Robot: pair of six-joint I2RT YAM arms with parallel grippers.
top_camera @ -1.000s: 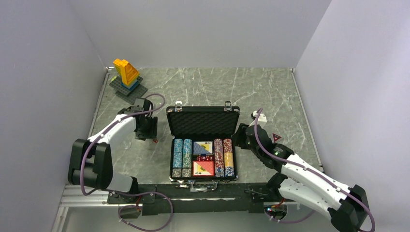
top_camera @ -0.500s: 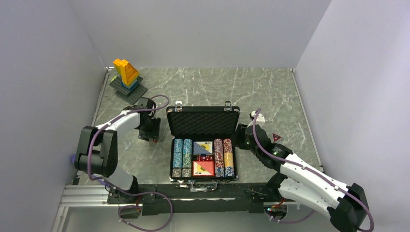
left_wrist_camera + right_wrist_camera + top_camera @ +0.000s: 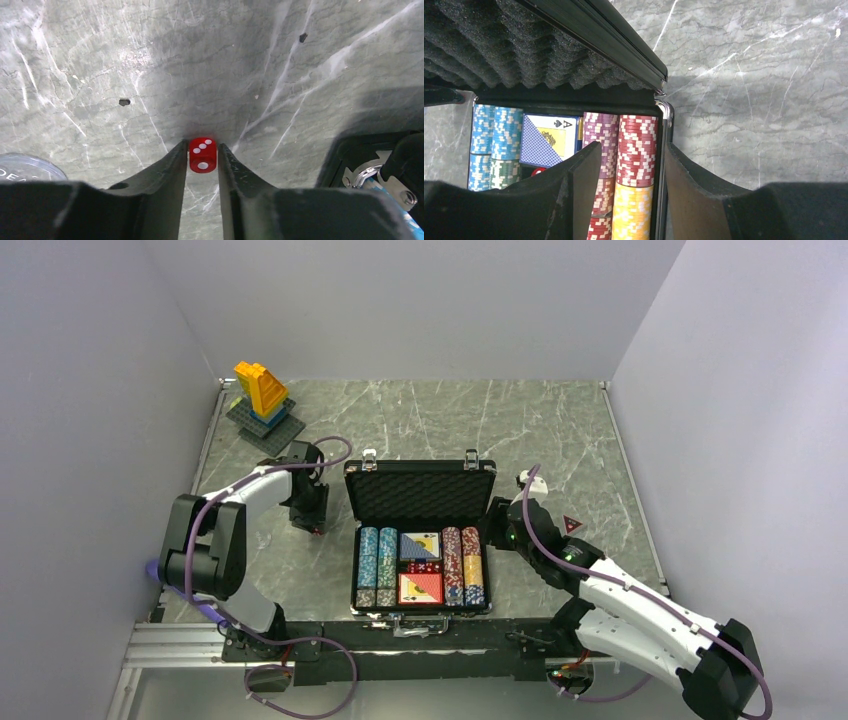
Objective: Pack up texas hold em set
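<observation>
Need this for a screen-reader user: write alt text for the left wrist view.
A small red die sits on the grey marble table, held between the left gripper's two dark fingers, with three white dots on top. A clear round disc peeks in at lower left, and a corner of the black case with a silver latch shows at lower right.

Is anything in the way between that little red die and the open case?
Nothing visible does. Only bare table separates the red die from the case, though the die must pass over the case's left wall.
</observation>
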